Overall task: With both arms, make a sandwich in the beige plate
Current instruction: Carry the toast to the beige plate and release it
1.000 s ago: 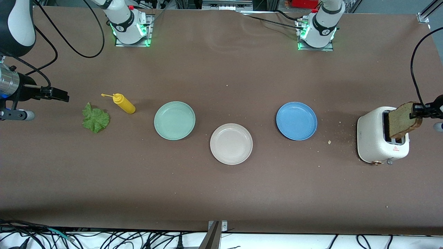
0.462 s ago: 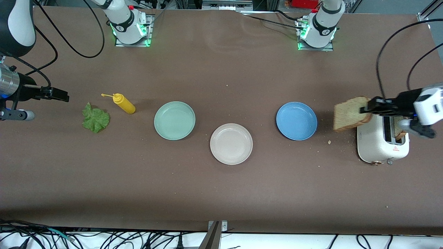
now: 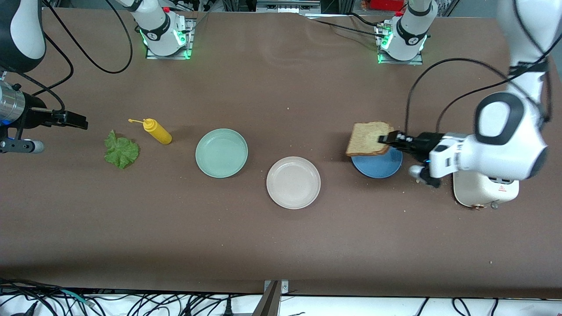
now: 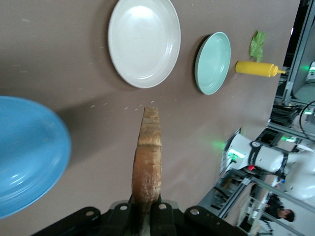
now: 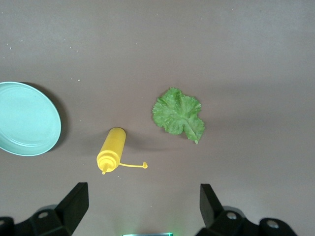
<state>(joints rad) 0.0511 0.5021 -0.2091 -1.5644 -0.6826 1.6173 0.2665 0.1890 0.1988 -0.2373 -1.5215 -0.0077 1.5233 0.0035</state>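
My left gripper [image 3: 388, 138] is shut on a tan bread slice [image 3: 368, 138] with brown crust and holds it in the air over the blue plate [image 3: 377, 164]. The left wrist view shows the slice edge-on [image 4: 147, 160] between the jaws [image 4: 146, 216]. The beige plate [image 3: 293, 182] lies empty beside the blue plate, toward the right arm's end; it also shows in the left wrist view [image 4: 143, 42]. The green lettuce leaf [image 3: 120, 151] lies at the right arm's end. My right gripper [image 3: 72, 119] waits open and empty in the air near the leaf [image 5: 178, 116].
A mint-green plate [image 3: 221, 152] lies between the beige plate and a yellow sauce bottle [image 3: 157, 131] on its side. A white toaster [image 3: 483, 193] stands at the left arm's end, partly under the left arm. Crumbs lie near it.
My left gripper has carried the bread slice from the toaster toward the middle of the table, and it now hangs over the blue plate. The right arm has not moved.
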